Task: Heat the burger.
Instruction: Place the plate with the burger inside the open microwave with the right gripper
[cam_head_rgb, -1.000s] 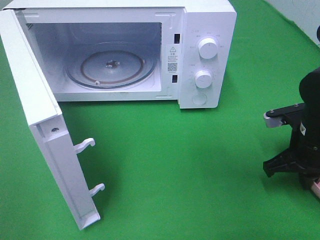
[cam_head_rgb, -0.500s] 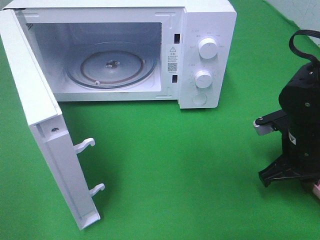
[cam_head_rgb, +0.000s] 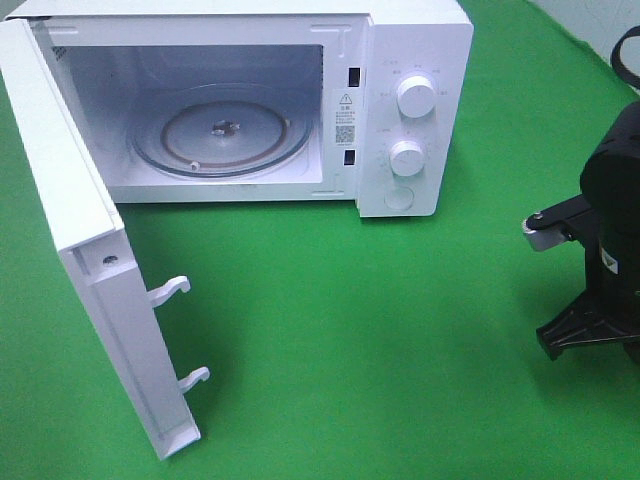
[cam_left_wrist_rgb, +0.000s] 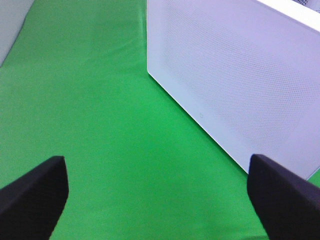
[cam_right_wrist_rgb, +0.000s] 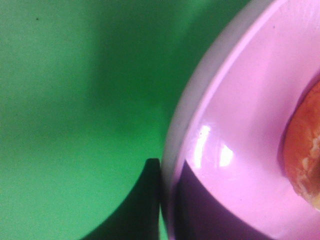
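Note:
In the right wrist view the burger (cam_right_wrist_rgb: 306, 145) shows only as an orange-brown bun edge, lying on the pink plate (cam_right_wrist_rgb: 235, 115). My right gripper (cam_right_wrist_rgb: 169, 200) is shut on that plate's rim, one dark finger outside and one inside. In the high view only the black right arm (cam_head_rgb: 605, 260) shows, at the right edge; plate and burger are outside that picture. My left gripper (cam_left_wrist_rgb: 156, 167) stands wide open over green cloth with nothing between its fingers, close to the outer face of the microwave door (cam_left_wrist_rgb: 240, 75).
The white microwave (cam_head_rgb: 420, 40) stands at the back with its door (cam_head_rgb: 80, 260) swung open to the left. Its glass turntable (cam_head_rgb: 220, 135) is bare. Two latch hooks (cam_head_rgb: 170, 290) stick out from the door. Green cloth (cam_head_rgb: 380, 330) covers the table.
The right arm shifted left, then back to the right and slightly up. The pink plate corner that showed at the right edge of the high view is gone from it.

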